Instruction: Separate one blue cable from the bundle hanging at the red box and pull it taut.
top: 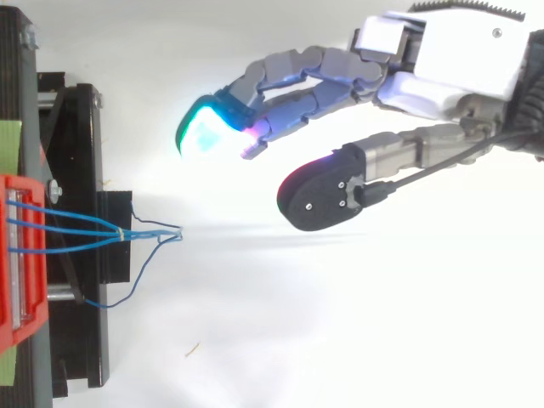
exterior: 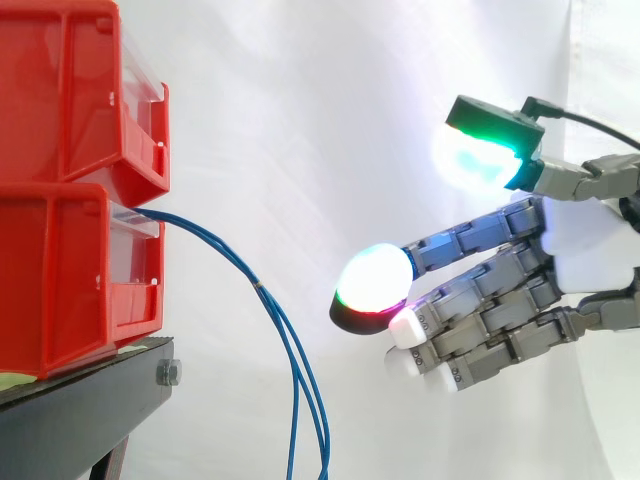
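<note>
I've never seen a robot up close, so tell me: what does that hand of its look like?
The hand has a white palm shell and grey, segmented fingers. Its fingertips are thick rounded pads, some with black backs, glowing white, green and red.

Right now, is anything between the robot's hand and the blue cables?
No. In the side view the stretch between the hand and the blue cables is bare, with just the white curtain behind it. The top view shows that gap bare too.
</note>
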`<action>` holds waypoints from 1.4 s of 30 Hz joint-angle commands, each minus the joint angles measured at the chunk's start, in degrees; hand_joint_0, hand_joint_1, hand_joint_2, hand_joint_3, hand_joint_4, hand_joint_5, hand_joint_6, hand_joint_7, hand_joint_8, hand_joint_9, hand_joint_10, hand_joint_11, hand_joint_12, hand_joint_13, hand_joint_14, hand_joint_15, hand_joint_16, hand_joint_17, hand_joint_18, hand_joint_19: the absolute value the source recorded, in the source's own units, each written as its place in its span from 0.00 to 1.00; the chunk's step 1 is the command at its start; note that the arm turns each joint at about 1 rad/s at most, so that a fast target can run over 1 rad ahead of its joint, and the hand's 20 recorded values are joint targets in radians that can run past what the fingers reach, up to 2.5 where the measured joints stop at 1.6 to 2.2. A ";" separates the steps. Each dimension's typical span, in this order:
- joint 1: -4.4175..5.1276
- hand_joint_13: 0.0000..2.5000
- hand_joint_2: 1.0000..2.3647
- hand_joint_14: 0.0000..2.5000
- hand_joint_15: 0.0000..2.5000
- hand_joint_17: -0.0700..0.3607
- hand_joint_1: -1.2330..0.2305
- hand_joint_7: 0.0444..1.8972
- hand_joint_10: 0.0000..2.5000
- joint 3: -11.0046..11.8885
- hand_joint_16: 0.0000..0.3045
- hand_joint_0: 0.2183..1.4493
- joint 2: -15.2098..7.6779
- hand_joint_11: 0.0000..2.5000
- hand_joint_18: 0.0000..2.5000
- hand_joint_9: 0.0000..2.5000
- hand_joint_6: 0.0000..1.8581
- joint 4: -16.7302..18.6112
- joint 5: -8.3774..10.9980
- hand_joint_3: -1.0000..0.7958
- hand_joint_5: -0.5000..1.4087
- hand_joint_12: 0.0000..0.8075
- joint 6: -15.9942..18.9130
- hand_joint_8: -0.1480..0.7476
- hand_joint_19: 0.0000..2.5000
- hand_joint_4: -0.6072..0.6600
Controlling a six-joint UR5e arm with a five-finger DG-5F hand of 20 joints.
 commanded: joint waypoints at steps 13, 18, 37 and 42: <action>1.30 0.19 0.00 0.00 0.03 0.33 0.44 0.39 0.00 8.01 0.10 0.27 -7.38 0.12 0.14 0.27 0.27 1.01 0.12 0.28 0.17 0.36 0.82 0.48 0.04 0.66; 1.47 0.20 0.00 0.00 0.04 0.33 0.39 0.39 0.00 8.01 0.10 0.25 -7.38 0.12 0.14 0.26 0.27 1.28 0.91 0.28 0.16 0.37 0.03 0.48 0.03 0.66; 1.56 0.22 0.00 0.00 0.05 0.32 0.38 0.39 0.00 9.77 0.10 0.25 -11.95 0.12 0.16 0.27 0.27 3.21 -1.47 0.28 0.17 0.37 3.19 0.49 0.04 0.67; 1.47 0.22 0.00 0.00 0.05 0.32 0.39 0.39 0.00 9.77 0.10 0.25 -12.83 0.13 0.16 0.28 0.27 4.44 -1.91 0.28 0.17 0.37 6.18 0.49 0.05 0.67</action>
